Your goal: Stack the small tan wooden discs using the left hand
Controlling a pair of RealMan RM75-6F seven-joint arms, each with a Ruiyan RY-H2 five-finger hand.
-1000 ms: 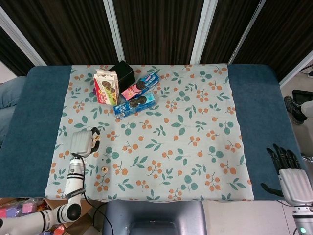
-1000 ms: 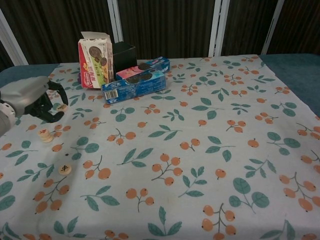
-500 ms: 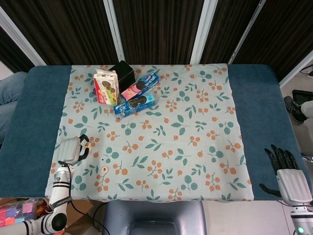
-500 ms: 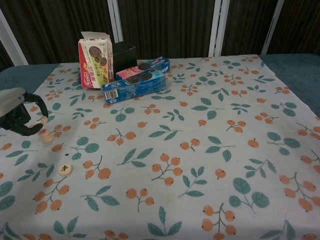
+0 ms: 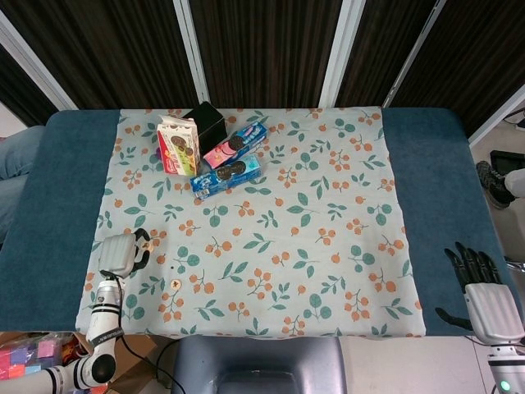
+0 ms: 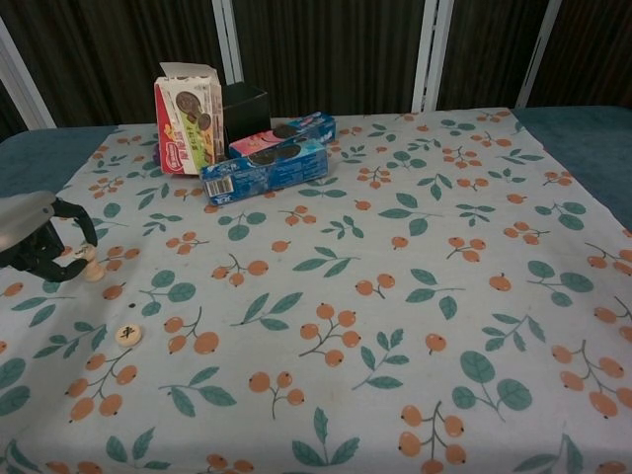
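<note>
Lone disc (image 6: 128, 335) perhaps nearer than stack (image 6: 93, 269)

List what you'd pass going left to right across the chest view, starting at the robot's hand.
left hand → single tan disc → upright cookie box → black box → blue cookie pack

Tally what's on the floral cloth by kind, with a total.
Wooden discs: at least 3; one lies alone, the rest bunch at the left hand, exact count unclear.
Oreo packs: 2, the blue pack and the pink pack.
Upright biscuit box: 1.
Black box: 1.
Total: at least 7.
</note>
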